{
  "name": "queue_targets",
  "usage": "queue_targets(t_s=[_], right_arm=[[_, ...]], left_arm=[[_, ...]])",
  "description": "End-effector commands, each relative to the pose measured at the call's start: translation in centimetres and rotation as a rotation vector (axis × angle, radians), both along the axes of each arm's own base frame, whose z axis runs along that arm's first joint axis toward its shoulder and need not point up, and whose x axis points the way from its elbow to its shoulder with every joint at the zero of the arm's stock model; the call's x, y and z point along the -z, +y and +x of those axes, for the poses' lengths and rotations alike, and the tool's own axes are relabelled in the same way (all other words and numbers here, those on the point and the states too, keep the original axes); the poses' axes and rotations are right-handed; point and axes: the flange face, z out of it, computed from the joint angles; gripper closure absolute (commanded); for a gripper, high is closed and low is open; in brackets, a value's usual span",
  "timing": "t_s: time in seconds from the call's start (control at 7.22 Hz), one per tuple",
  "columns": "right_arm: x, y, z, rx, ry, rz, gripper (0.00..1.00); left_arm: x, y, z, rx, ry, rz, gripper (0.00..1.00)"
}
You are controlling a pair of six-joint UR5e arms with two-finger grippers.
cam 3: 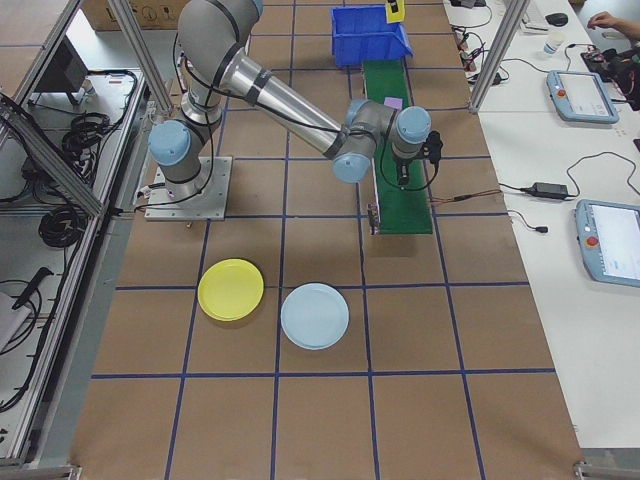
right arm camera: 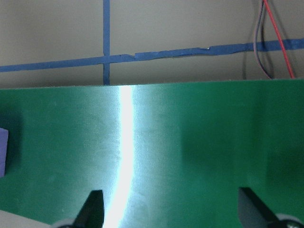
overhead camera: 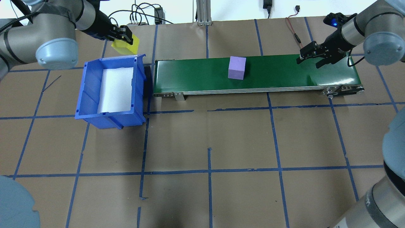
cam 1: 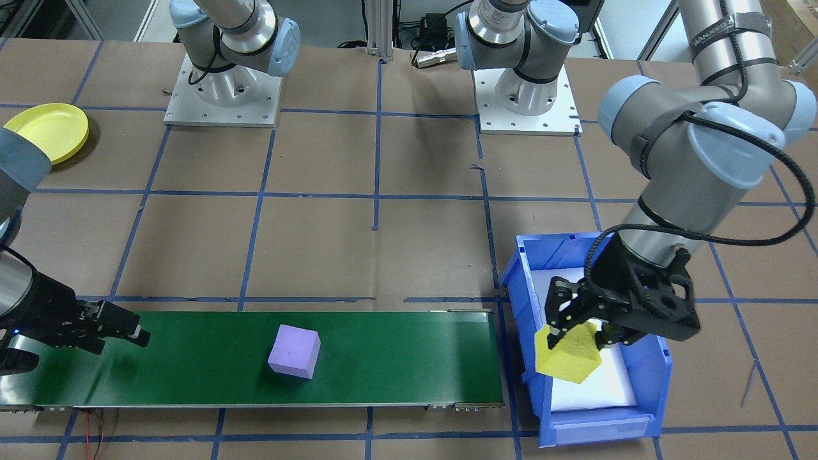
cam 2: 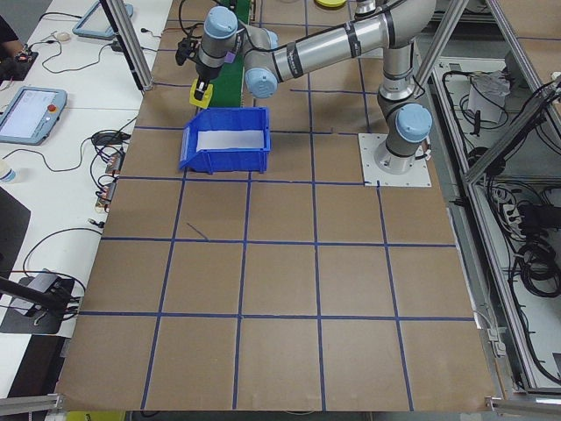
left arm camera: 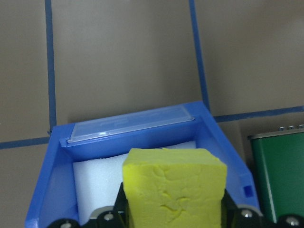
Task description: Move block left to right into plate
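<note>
Surface [overhead camera: 240,142]: brown paper with blue tape grid.

Belt [cam 1: 383,358]: green conveyor, runs from the bin end to the right arm's end. One purple block [cam 1: 294,351] sits around mid-belt, well apart from both grippers.

Bin [cam 1: 652,364]: blue, white foam liner, at the belt's left end. No blocks visible inside.

Plates: yellow plate [cam 3: 231,289] on the surface on the robot's right, well off the belt end, with nothing on it. A pale blue plate [cam 3: 315,315] just beside it, also bare.

Yellow block [cam 1: 569,354]: clenched in the left gripper [cam 1: 578,332], held clear above the bin, tilted. Not on the belt yet.

Right gripper [overhead camera: 311,57]: released, jaws spread, empty, low over the belt's right end, facing along it toward the purple block.

Status, my read: early. Nothing delivered. Purple is mid-transfer and needs a right-arm pick and drop in the yellow plate; yellow needs placing on the belt, then the same.
</note>
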Motion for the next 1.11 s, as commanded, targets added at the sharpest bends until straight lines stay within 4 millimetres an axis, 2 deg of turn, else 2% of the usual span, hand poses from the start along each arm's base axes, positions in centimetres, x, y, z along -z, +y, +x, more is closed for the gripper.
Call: queue_targets(t_s=[0.0, 0.14, 0.28, 0.42, 0.69, 0.83, 0.97], right_arm=[[0.0, 0.0, 0.1, 0.008, -0.001, 0.005, 0.0], [0.0, 0.0, 0.4, 0.029, -0.004, 0.014, 0.0], [0.1, -0.1, 0.5, 0.041, -0.004, 0.015, 0.0], [-0.1, -0.1, 0.7, 0.045, -0.012, 0.012, 0.0], [-0.2, -0.2, 0.7, 0.07, -0.015, 0.02, 0.0], [-0.5, -0.3, 1.0, 0.116, -0.02, 0.036, 0.0], [-0.5, -0.5, 3.3, 0.14, -0.024, 0.058, 0.0]], left_arm=[[3.6, 0.6, -6.6, 0.091, 0.01, 0.055, 0.53], [5.0, 0.3, -7.2, 0.099, 0.009, 0.074, 0.53], [5.2, 0.3, -7.2, 0.098, 0.013, 0.078, 0.29], [5.0, 0.2, -7.2, 0.098, 0.011, 0.072, 0.0], [4.3, 0.2, -7.2, 0.097, 0.011, 0.062, 0.0], [2.5, 0.3, -7.0, 0.097, 0.002, 0.029, 0.0], [-0.4, 1.1, -6.0, 0.08, -0.02, -0.005, 0.0]])
